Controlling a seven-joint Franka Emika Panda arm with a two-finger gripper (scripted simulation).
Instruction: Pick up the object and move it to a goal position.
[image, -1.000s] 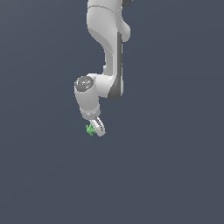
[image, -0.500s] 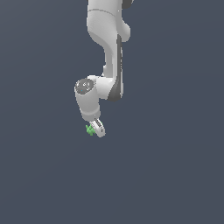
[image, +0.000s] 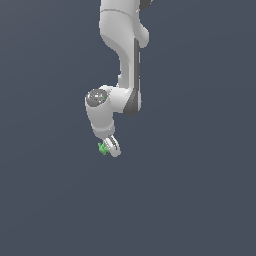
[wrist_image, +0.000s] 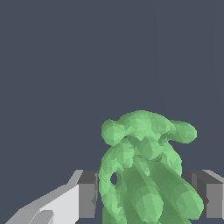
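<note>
The object is a tiny bright green jagged lump (image: 103, 148) at the tip of the white arm in the exterior view. My gripper (image: 110, 149) is shut on it, and the lump sticks out toward the exterior view's left of the fingers. In the wrist view the green object (wrist_image: 144, 170) fills the space between the two grey finger pads (wrist_image: 87, 194), which press on it from both sides. My gripper (wrist_image: 146, 197) holds it over the plain dark grey surface.
The white arm (image: 122, 55) reaches down from the top of the exterior view. A plain dark grey surface (image: 200, 190) surrounds it on all sides. No goal marker shows.
The gripper with the green object has stayed in nearly the same place. The grip is unchanged.
</note>
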